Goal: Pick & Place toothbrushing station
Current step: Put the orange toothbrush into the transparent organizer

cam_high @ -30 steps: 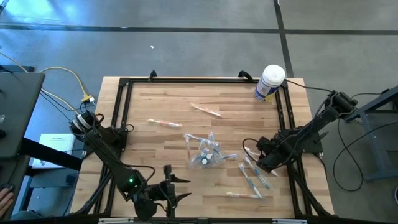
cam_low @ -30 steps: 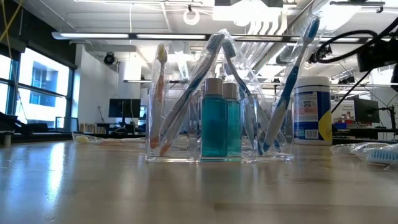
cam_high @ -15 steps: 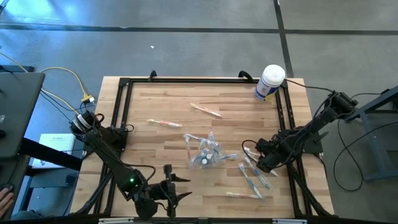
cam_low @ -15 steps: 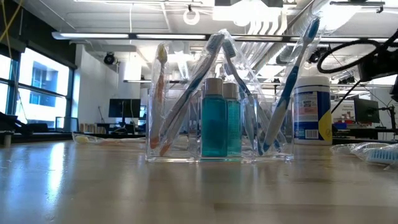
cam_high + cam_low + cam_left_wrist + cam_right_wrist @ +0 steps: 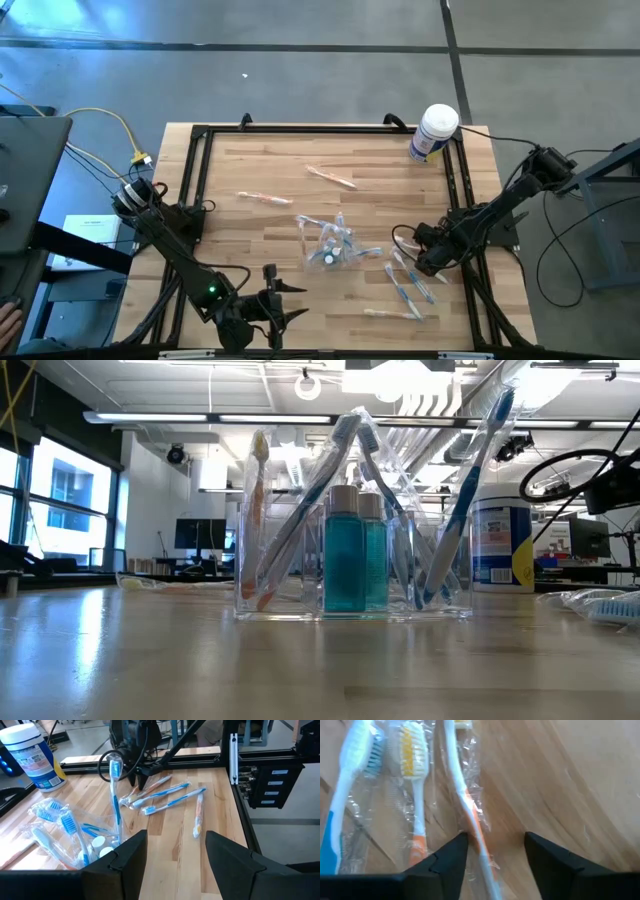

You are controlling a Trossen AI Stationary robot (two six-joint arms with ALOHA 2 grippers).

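The toothbrushing station (image 5: 328,245) is a clear plastic holder that stands on its base mid-table. In the low view (image 5: 350,605) it holds several toothbrushes and two teal bottles. It also shows in the left wrist view (image 5: 75,837). My right gripper (image 5: 422,264) is open, low over wrapped toothbrushes (image 5: 408,282) to the right of the holder. In its wrist view (image 5: 492,865) a white-and-orange toothbrush (image 5: 465,805) runs between the fingers, and I see no touch. My left gripper (image 5: 285,303) is open and empty near the table's front edge.
A white tub with a blue label (image 5: 435,132) stands at the far right corner. Loose wrapped toothbrushes lie at the far middle (image 5: 333,178), the left middle (image 5: 265,198) and the near right (image 5: 392,314). A black frame (image 5: 195,180) runs around the table's edges.
My right arm has sunk a little toward the wrapped toothbrushes; its cable loop drops lower in the low view. The holder and my left arm have kept still.
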